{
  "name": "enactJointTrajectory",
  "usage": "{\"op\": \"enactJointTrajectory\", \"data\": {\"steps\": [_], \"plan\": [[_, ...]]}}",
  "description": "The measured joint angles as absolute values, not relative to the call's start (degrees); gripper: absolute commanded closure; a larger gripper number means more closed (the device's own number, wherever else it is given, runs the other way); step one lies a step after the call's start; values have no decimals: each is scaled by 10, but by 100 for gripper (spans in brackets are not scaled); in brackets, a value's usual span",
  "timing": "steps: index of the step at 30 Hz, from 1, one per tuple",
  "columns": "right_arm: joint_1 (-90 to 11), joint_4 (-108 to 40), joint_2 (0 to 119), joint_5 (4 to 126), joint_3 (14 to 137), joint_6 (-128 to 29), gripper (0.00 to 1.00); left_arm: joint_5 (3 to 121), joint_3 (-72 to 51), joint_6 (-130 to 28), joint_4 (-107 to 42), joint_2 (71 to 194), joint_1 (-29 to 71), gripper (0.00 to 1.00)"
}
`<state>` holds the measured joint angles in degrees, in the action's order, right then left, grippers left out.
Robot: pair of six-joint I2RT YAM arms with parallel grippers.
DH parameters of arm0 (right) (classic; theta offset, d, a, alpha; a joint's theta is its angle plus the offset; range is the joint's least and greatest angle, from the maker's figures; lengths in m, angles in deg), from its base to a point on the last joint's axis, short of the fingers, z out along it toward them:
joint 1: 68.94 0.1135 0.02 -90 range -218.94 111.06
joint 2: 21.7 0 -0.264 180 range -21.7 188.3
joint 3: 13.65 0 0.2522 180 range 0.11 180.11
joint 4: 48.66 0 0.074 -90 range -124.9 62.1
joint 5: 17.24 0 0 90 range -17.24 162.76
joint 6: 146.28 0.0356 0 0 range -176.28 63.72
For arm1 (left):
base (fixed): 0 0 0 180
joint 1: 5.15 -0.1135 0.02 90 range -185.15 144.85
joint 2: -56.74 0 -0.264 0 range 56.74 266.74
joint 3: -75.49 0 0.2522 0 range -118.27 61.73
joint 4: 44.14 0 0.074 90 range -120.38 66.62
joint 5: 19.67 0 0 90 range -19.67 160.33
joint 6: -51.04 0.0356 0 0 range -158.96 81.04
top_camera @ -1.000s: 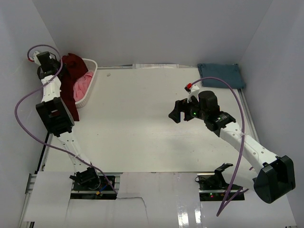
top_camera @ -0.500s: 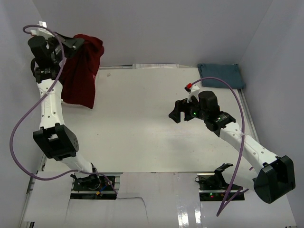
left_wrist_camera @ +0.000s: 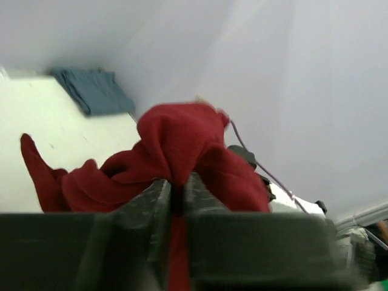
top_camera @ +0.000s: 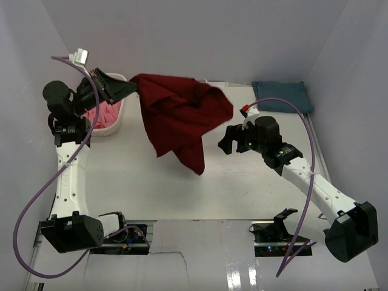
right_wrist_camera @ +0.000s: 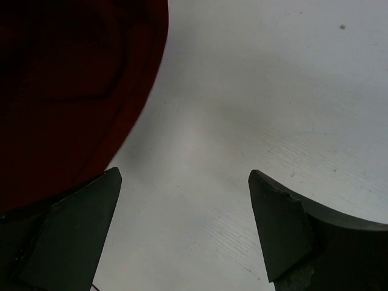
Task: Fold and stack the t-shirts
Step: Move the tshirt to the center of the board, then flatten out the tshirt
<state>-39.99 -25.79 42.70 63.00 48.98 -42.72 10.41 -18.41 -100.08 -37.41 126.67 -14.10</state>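
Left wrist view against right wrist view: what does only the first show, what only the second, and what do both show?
Only left wrist: the left gripper shut on the bunched dark maroon cloth t-shirt, and the folded slate-blue cloth t-shirt far behind. Only right wrist: the right gripper open above the white table. Both: the maroon t-shirt and the table.

Wide-spread right end effector (right_wrist_camera: pixel 185 227) over white table (right_wrist_camera: pixel 273 91), beside apparently maroon cloth (right_wrist_camera: pixel 66 85).

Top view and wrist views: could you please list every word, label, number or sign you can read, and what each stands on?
No text can be read in any view.
The maroon shirt, blue shirt and table are plain, with no print.
The white tag at top left is too small to read.
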Motion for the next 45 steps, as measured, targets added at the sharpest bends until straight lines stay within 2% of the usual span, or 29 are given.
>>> {"op": "enactJointTrajectory", "data": {"steps": [1, 2, 3, 7, 11, 18, 21, 22, 26, 29, 36, 40, 45], "plan": [[-400, -257, 420, 638, 490, -423, 9, 101, -147, -996, -379, 1255, -136, 36], [-400, -256, 413, 644, 490, -420, 9, 100, -111, -990, -380, 1248, -128, 13], [-400, -257, 404, 650, 490, -416, 9, 101, -81, -985, -380, 1247, -122, 2], [-400, -257, 377, 655, 490, -411, 9, 115, 64, -971, -373, 1248, -74, 2], [-400, -255, 388, 633, 492, -406, 7, 116, 138, -949, -338, 1251, -38, 2], [-365, -244, 484, 545, 511, -414, 8, 183, 49, -810, -179, 1251, -34, 2], [-314, -227, 539, 532, 530, -429, 0, 215, 24, -761, -135, 1249, -35, 2], [-299, -223, 556, 533, 535, -433, 4, 229, 23, -748, -120, 1249, -35, 2], [-237, -208, 611, 549, 551, -450, 5, 310, 23, -716, -55, 1259, -35, 2], [-199, -199, 616, 568, 551, -455, 10, 350, 28, -709, -31, 1276, -49, 2], [-127, -205, 598, 629, 551, -460, 16, 299, 90, -744, -57, 1342, -218, 2], [-91, -208, 598, 637, 551, -456, 16, 283, 125, -768, -82, 1350, -225, 2], [-62, -216, 641, 647, 559, -446, 26, 272, 144, -778, -101, 1348, -219, 2]]}}
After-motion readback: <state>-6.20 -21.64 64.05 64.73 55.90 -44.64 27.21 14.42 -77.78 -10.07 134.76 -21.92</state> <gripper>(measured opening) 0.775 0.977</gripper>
